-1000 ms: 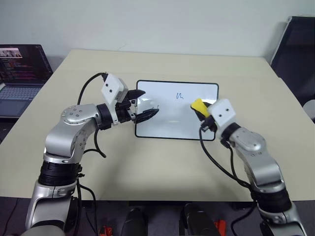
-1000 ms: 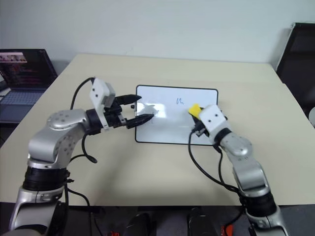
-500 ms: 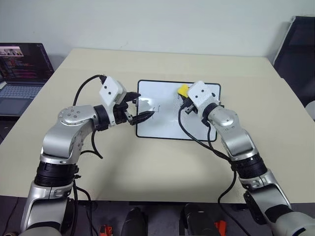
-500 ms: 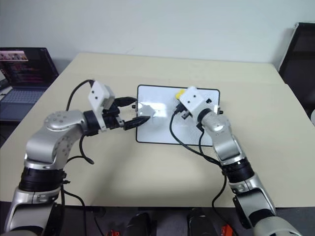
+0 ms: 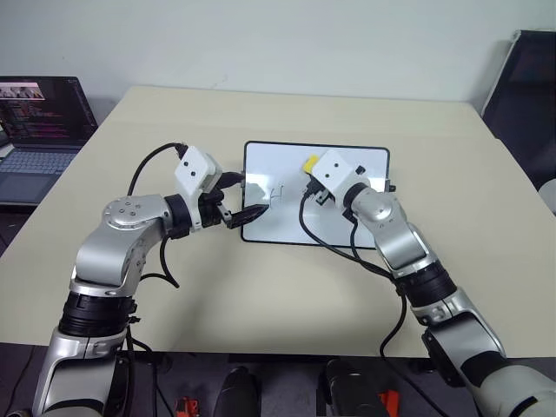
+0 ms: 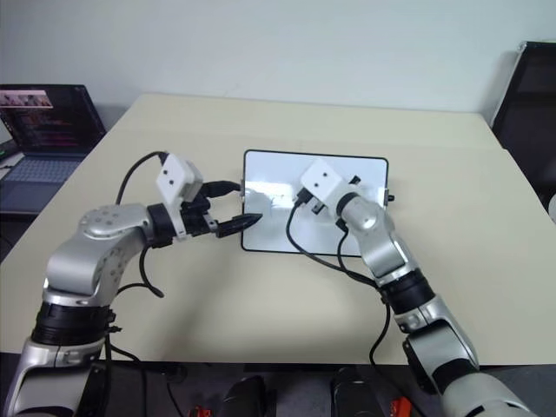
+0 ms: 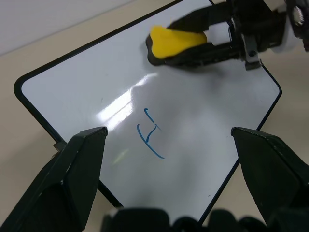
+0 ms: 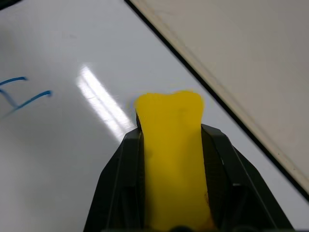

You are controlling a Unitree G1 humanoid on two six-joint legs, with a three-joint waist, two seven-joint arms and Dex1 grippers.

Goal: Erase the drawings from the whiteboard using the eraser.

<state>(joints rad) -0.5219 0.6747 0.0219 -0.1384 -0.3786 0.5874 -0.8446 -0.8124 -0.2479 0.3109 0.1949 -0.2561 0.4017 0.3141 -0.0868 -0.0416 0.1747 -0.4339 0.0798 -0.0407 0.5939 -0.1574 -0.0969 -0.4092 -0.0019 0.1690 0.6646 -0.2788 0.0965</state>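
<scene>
The whiteboard [image 5: 347, 228] lies flat in the middle of the table. One small blue drawing [image 7: 149, 139] sits on its left half, also visible as the scribble [image 5: 278, 191]. My right gripper [image 5: 309, 170] is shut on the yellow eraser [image 5: 308, 162] and holds it over the board's far middle, a short way right of that scribble. In the right wrist view the eraser [image 8: 170, 116] sticks out between the black fingers [image 8: 126, 159]. My left gripper [image 5: 246, 196] stands open over the board's left end, its fingertips [image 7: 87, 154] spread to either side of the scribble.
An open laptop [image 5: 35, 130] stands off the table's left side. A black chair [image 5: 521, 87] is at the far right. The beige table [image 5: 261, 287] has bare room in front of the board and behind it. Black cables loop beside both forearms.
My right gripper has carried the eraser leftward across the board, from its right end to its far middle. The blue scribble seen there a second ago no longer shows. The left gripper has hardly moved.
</scene>
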